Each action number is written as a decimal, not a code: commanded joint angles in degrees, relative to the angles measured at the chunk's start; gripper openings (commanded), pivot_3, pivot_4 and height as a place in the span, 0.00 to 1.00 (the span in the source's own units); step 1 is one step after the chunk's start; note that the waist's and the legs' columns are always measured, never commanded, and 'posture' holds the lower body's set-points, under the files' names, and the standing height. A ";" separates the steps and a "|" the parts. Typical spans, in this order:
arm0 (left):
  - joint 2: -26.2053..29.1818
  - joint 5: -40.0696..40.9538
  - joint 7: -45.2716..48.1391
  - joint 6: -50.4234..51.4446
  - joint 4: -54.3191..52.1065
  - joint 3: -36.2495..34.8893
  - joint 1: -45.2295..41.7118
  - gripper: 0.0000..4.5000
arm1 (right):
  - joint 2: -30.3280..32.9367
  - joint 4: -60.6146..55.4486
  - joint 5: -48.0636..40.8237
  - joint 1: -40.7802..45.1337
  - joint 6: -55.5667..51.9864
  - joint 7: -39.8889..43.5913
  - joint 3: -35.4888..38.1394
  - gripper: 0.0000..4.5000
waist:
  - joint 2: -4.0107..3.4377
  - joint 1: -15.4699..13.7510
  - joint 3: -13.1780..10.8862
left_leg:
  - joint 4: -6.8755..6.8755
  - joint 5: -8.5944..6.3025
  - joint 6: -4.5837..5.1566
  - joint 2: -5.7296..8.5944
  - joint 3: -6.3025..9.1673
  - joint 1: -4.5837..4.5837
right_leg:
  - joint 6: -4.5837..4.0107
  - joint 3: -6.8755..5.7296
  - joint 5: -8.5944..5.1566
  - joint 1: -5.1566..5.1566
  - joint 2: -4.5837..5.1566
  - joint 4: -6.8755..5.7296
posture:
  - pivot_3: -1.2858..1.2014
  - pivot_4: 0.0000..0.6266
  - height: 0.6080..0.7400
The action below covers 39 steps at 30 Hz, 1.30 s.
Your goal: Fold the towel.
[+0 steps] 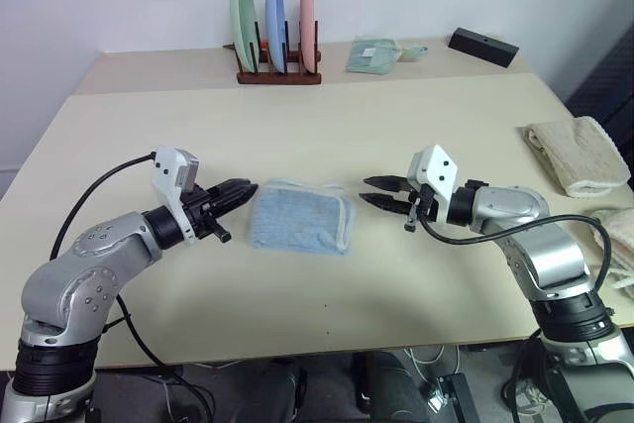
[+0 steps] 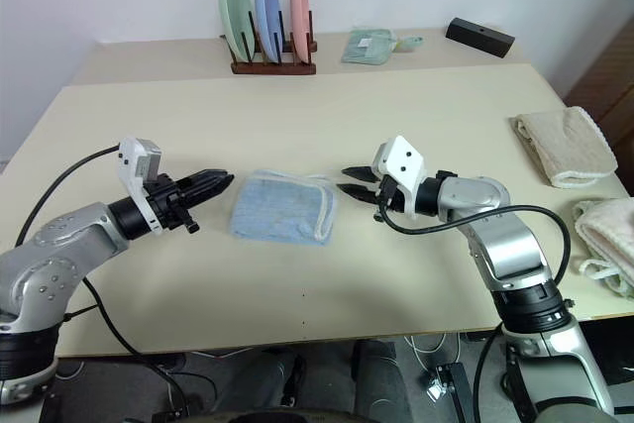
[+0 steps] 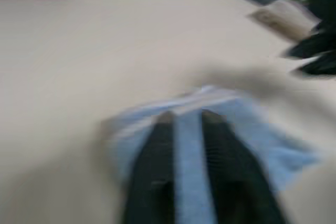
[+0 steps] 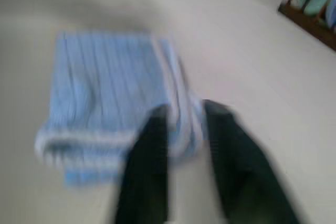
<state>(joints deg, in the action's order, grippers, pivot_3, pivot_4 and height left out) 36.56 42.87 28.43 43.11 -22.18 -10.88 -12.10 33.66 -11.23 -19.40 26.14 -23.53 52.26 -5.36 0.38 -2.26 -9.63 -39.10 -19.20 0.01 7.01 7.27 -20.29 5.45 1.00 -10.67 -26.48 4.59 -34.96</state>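
The light blue towel lies folded into a thick, white-hemmed square at mid-table between my left gripper, fingers together, and my right gripper, fingers parted, neither touching it.

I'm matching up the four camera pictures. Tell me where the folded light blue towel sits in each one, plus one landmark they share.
Left eye view: the light blue towel lies folded at table centre.
Right eye view: towel, centre, slightly left.
Left wrist view: towel, lower middle, behind the black fingers.
Right wrist view: towel, left of centre.
Shared landmark: the plate rack at the table's far edge.
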 commanded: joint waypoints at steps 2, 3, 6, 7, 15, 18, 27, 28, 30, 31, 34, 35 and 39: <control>-3.00 -7.32 -1.89 -4.25 2.08 5.26 -3.20 0.09 | -4.38 -0.46 -0.97 3.68 -2.64 -1.58 -2.60 0.01 | 0.00 0.00 0.00 | -0.01 0.00 0.00 0.00 0.01 -0.01 | 0.00 0.00 0.00 -0.01 0.01 -0.01 | 0.52 0.24 0.96; -3.67 -8.86 -1.22 -5.16 2.75 7.13 -3.75 0.09 | -5.89 1.17 -0.09 4.75 -3.53 -2.58 -3.75 0.01 | 0.01 0.09 0.00 | -0.01 0.00 0.00 0.01 0.01 -0.02 | 0.00 -0.01 0.00 -0.01 0.01 -0.01 | 0.52 0.24 0.96; -5.47 -12.93 0.42 -7.35 6.34 11.46 -5.28 0.09 | -8.84 6.33 3.71 6.42 -4.05 -4.19 -7.86 0.01 | 0.00 0.20 0.01 | -0.01 0.01 -0.01 0.00 0.00 0.00 | -0.01 -0.01 0.01 -0.03 0.00 -0.03 | 0.52 0.24 0.96; -5.87 -13.66 0.68 -7.71 7.25 12.12 -5.58 0.09 | -9.22 7.30 4.51 6.59 -3.82 -4.29 -8.74 0.01 | 0.00 0.23 0.01 | -0.01 0.01 -0.01 0.00 0.01 -0.01 | -0.01 -0.01 0.01 -0.04 -0.01 -0.04 | 0.52 0.24 0.96; -5.77 -24.01 3.74 -15.01 14.89 18.19 -1.99 0.09 | -10.66 18.44 12.80 2.27 -0.55 -6.68 -14.99 0.01 | -0.02 0.39 0.09 | 0.00 0.01 -0.01 0.01 -0.03 -0.03 | -0.01 -0.03 0.01 -0.11 -0.01 -0.07 | 0.52 0.24 0.96; -8.37 -22.19 2.56 -16.98 13.35 14.67 -0.31 0.09 | -10.63 15.51 10.82 1.78 0.11 -6.85 -11.54 0.01 | -0.07 0.43 0.18 | 0.01 0.00 -0.01 0.01 -0.02 0.15 | 0.00 -0.03 0.01 0.08 -0.01 -0.06 | 0.52 0.24 0.96; -5.17 -17.91 4.80 -17.22 1.33 3.66 6.66 0.09 | -5.85 -1.43 -7.02 0.24 -19.95 -4.48 2.40 0.64 | -0.05 0.39 0.14 | 0.04 -0.01 0.01 -0.01 0.04 -0.06 | 0.00 -0.02 0.00 -0.11 -0.01 -0.03 | 0.52 0.24 0.96; -3.71 -17.88 6.46 -17.65 0.04 3.22 8.31 0.09 | -5.76 -2.32 -8.55 -0.37 -23.64 -5.78 3.55 0.76 | -0.05 0.43 0.14 | 0.05 -0.01 0.01 -0.01 0.04 -0.06 | -0.01 -0.01 0.00 -0.11 -0.01 -0.03 | 0.52 0.24 0.96; -1.14 -17.40 9.40 -18.21 -2.14 2.47 11.19 0.09 | -6.72 -2.53 -10.99 -1.14 -31.25 -9.74 6.06 0.98 | -0.05 0.40 0.14 | 0.06 -0.02 0.02 -0.02 0.04 -0.04 | -0.01 -0.01 0.00 -0.08 -0.01 -0.02 | 0.52 0.24 0.96; -0.31 -17.13 10.51 -18.45 -2.97 2.26 12.28 0.09 | -7.22 -2.44 -11.53 -1.64 -33.51 -11.34 6.75 0.99 | -0.06 0.33 0.13 | 0.06 -0.02 0.03 -0.02 0.04 -0.05 | -0.01 -0.01 0.00 -0.08 0.00 -0.02 | 0.52 0.24 0.96; 1.07 -16.34 13.30 -19.27 -5.09 2.11 14.61 0.09 | -8.44 -2.85 -13.09 -3.01 -38.32 -14.30 7.43 0.99 | -0.08 0.09 0.12 | 0.04 -0.15 0.27 -0.02 0.02 -0.05 | -0.02 -0.01 0.00 -0.06 0.02 -0.02 | 0.52 0.24 0.96; 1.41 -16.03 14.15 -19.30 -6.00 2.25 15.26 0.09 | -9.68 -2.36 -13.68 -3.05 -40.04 -15.81 8.07 0.99 | -0.10 0.04 0.10 | 0.04 -0.16 0.27 -0.02 0.02 -0.06 | -0.02 -0.02 0.00 -0.06 0.03 -0.02 | 0.52 0.24 0.96; 1.46 -16.50 15.42 -20.35 -8.23 3.21 16.24 0.09 | -14.62 0.17 -14.69 -1.81 -44.20 -21.26 10.03 0.99 | -0.10 0.21 0.10 | 0.04 -0.05 0.08 -0.01 0.02 -0.05 | -0.01 -0.02 0.00 -0.07 0.02 -0.03 | 0.52 0.24 0.96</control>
<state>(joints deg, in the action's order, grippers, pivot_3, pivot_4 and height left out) 37.71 25.92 43.42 24.20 -27.97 -7.46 4.13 20.13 -11.01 -32.87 23.03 -66.34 32.95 3.31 0.28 -2.06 -9.52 -39.06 -19.23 0.06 6.99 7.29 -20.33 5.43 0.99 -10.67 -26.55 4.59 -34.99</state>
